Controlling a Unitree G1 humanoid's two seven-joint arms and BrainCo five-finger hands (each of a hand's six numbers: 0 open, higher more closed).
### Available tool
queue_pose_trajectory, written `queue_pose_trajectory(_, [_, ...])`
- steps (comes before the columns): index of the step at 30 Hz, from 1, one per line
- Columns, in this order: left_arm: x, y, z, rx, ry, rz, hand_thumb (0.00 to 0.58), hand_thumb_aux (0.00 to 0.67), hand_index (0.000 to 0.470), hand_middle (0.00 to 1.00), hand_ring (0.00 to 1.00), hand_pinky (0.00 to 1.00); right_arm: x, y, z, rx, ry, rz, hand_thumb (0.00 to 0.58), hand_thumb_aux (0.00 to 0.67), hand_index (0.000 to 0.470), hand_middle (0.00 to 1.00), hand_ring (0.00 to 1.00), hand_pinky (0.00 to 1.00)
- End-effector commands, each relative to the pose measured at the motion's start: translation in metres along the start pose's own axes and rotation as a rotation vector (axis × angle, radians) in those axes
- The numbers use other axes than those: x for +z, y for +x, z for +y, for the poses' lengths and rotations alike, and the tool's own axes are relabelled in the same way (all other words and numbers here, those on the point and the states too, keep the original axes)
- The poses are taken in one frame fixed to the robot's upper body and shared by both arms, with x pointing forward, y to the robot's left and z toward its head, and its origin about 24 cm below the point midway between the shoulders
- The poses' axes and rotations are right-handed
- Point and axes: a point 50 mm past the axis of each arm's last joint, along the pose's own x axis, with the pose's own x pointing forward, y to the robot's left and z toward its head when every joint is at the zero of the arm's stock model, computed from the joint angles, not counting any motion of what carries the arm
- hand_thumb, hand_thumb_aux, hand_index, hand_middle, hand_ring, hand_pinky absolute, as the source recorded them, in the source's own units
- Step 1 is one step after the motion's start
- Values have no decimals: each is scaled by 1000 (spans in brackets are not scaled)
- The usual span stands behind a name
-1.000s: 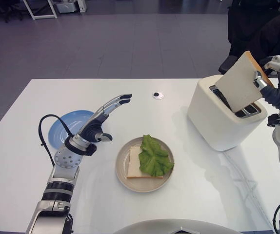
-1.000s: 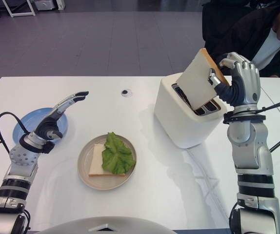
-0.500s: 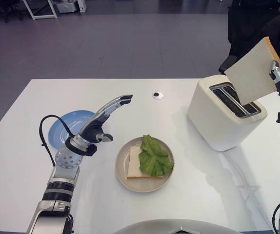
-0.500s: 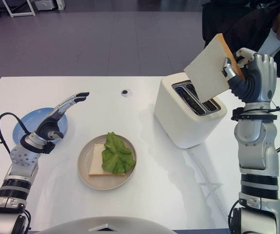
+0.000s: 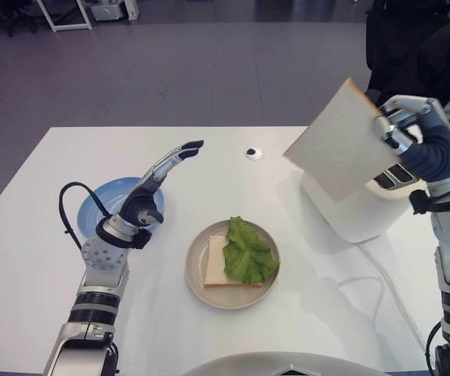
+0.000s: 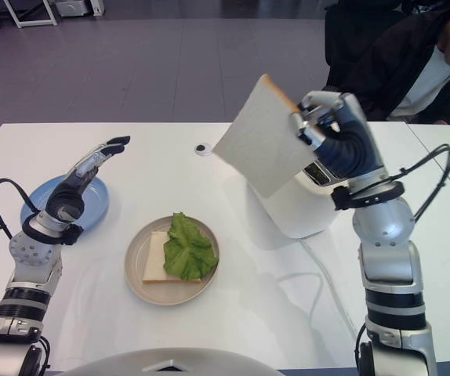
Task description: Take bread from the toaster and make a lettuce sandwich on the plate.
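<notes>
White table [image 5: 37, 258] with grey floor [image 5: 209, 70] behind it, that's the setup. Near the middle a round plate [image 5: 196, 276] is seen, with a slice of bread [image 5: 213, 266] laid flat on it and a lettuce leaf [image 5: 248, 252] piled on top, covering the slice's right part. Over on the right, a second bread slice [image 5: 341, 149] is gripped along its right edge by the right hand [image 5: 421, 145] and held tilted in the air, partly hiding the toaster [image 5: 358, 219]. On the left, the left hand [image 5: 150, 188] is held up over a blue plate [image 5: 92, 215], fingers stretched out, nothing in it.
</notes>
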Motion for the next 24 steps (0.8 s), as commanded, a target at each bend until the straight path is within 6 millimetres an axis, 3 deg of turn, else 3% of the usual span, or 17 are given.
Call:
queue_pose_trajectory(1, [13, -6, -4, -65, -105, -54, 0, 0, 0, 0, 0, 0, 6, 2, 40, 188, 113, -19, 580, 670, 470, 1000, 1000, 1000])
queue_pose_trajectory(6, [28, -16, -15, -202, -226, -118, 0, 0, 0, 0, 0, 0, 7, 7, 91, 409, 202, -20, 580, 670, 470, 1000, 1000, 1000])
queue_pose_trajectory(13, [33, -21, -23, -314, -294, -150, 0, 0, 0, 0, 0, 0, -8, 10, 149, 616, 249, 44, 580, 670, 470, 1000, 1000, 1000])
queue_pose_trajectory(20, [31, -27, -34, -425, -285, -121, 0, 0, 0, 0, 0, 0, -26, 11, 176, 661, 192, 88, 580, 670, 470, 1000, 1000, 1000])
queue_pose_trajectory(24, [1, -42, -58, -611, -159, 93, 0, 0, 0, 0, 0, 0, -33, 13, 180, 647, 160, 98, 580, 670, 470, 1000, 1000, 1000])
